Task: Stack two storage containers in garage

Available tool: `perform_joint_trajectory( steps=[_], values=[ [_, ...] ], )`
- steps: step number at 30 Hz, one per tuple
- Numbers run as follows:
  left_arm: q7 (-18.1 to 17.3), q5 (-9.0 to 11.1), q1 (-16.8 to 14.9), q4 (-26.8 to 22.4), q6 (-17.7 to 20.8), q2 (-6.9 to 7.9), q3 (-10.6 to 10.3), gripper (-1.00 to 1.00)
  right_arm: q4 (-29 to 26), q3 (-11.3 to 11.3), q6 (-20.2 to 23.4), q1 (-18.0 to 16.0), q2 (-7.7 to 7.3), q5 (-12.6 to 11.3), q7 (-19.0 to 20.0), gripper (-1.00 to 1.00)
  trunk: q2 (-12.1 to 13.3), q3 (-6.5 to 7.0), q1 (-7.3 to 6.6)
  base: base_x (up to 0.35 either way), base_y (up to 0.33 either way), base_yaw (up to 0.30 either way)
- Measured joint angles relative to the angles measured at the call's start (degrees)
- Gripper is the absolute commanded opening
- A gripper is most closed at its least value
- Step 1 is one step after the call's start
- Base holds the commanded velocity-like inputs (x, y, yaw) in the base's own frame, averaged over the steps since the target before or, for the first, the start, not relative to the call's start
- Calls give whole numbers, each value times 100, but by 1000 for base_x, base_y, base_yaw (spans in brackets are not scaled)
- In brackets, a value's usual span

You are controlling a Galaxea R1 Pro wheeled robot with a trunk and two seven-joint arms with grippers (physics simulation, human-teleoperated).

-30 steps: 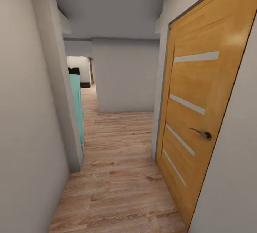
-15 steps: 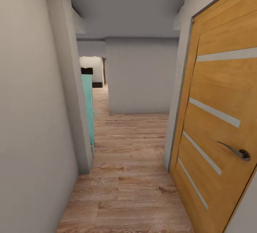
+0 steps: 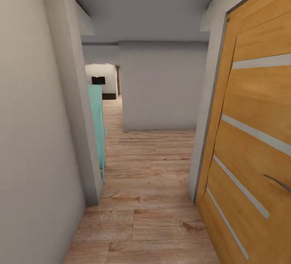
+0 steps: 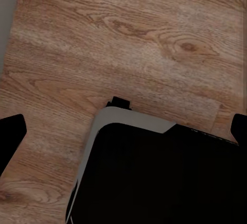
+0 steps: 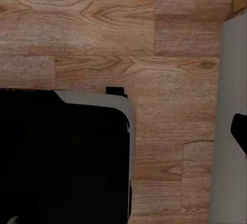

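Storage containers aren't anywhere I can see yet; camera's crept forward down the hallway, wood door [image 3: 254, 142] at 3 o'clock looming closer, teal cabinet [image 3: 97, 130] at 10. Both end effectors: can't tell if open, wrists aimed at plank floor [image 4: 128, 38]

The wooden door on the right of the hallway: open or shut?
Shut, it seems. The wooden door lies flush along the right wall, its edge against the grey frame, with no room showing behind it.

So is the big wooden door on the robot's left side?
No, the wooden door stands on the right of the hallway in the head view; a grey wall runs along the left.
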Motion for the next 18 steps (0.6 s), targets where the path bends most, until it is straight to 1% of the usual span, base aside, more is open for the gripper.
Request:
perform_joint_trajectory(
  steps=[14,18],
  values=[
    [0,6,0,0,9,4,0,100,0,-14,-1,0,-1,-9,-3,100,0,0,0,323,0,0],
    [0,4,0,0,9,3,0,100,0,-47,-8,0,-4,-27,-11,100,0,0,0,323,0,0]
  ],
)
